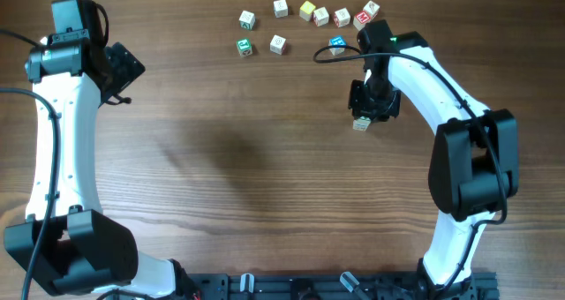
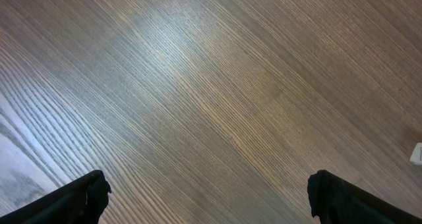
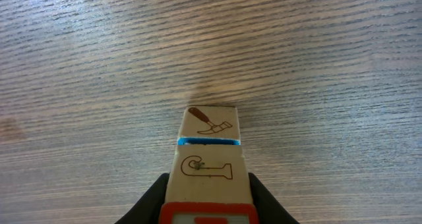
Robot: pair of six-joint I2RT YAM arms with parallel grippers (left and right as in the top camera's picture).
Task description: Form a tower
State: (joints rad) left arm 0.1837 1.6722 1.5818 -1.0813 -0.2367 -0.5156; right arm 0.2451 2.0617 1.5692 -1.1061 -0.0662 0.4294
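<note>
Wood table [image 1: 229,159]; tower [image 3: 208,159] drawings wrist-only.

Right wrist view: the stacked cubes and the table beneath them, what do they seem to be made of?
The stacked cubes: likely pale wood with a matte finish, going by the cream faces and softly rounded edges; the hammer picture and coloured borders look printed. The table: wood or wood-look laminate, can't tell which; brown, fine parallel grain, slight sheen.
</note>
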